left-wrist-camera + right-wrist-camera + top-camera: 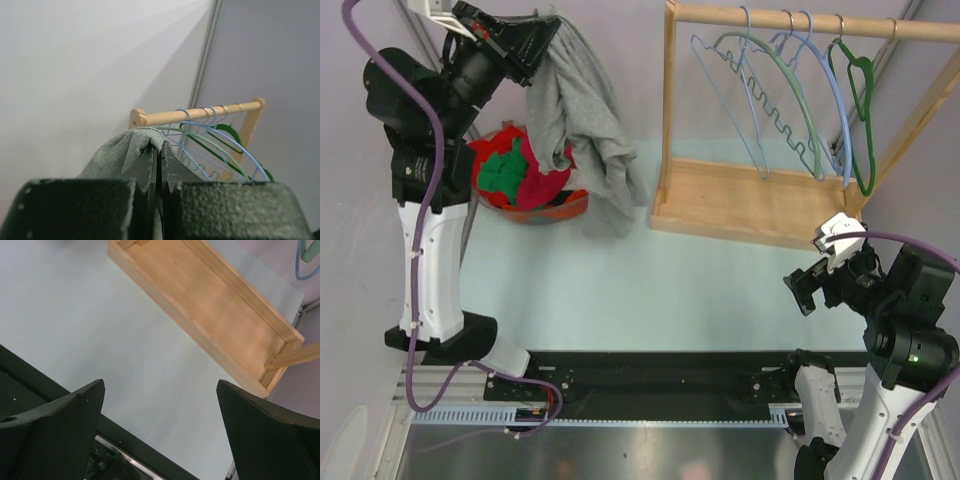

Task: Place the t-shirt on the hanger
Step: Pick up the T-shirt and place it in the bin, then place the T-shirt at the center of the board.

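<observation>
The grey t-shirt (588,125) hangs in a bunched drape from my left gripper (535,42), which is raised high at the back left and shut on its fabric. In the left wrist view the cloth (120,150) folds over my closed fingertips (161,150). A pale blue hanger (746,30) hangs by its hook on the wooden rack's rod with other hangers; it also shows in the left wrist view (237,144). My right gripper (810,290) is open and empty, low at the front right; in its wrist view (160,390) it is above the table near the rack's base.
The wooden rack (750,205) stands at the back right, with its tray base (215,305) on the table. A sage-green wavy hanger (775,95) and a dark green hanger (863,110) also hang there. A red and green garment pile (520,172) lies under the t-shirt.
</observation>
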You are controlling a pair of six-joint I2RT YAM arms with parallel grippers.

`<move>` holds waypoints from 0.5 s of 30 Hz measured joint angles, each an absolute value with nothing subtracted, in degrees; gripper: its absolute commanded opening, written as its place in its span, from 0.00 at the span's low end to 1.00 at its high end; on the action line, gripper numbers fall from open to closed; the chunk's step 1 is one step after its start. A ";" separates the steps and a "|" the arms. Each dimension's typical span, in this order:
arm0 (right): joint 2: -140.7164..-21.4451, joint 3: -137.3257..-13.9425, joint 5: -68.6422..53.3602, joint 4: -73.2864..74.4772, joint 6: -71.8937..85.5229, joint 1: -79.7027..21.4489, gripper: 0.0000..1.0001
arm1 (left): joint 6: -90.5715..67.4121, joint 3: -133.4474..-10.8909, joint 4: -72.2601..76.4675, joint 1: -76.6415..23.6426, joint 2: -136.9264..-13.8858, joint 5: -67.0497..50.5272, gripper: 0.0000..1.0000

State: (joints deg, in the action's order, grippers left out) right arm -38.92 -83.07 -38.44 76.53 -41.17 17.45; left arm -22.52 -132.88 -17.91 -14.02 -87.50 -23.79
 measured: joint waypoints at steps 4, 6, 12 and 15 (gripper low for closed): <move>-39.92 -83.07 -40.07 76.82 -41.63 17.45 1.00 | -25.56 -132.88 -17.47 -14.17 -85.69 -26.65 0.00; -40.53 -83.07 -41.06 76.97 -41.87 17.45 1.00 | -26.87 -132.88 -17.06 -14.63 -85.14 -27.99 0.00; -41.76 -83.07 -43.35 77.08 -42.39 17.47 1.00 | -25.61 -128.49 -17.63 -18.87 -82.28 -29.47 0.00; -42.35 -83.07 -44.05 77.23 -42.74 17.47 1.00 | -22.26 -122.50 -20.95 -19.64 -78.63 -26.72 0.01</move>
State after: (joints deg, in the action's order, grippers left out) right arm -42.35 -83.07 -44.05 77.23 -42.74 17.47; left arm -22.26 -122.50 -20.95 -19.64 -78.63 -26.72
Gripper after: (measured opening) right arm 0.994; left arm 0.020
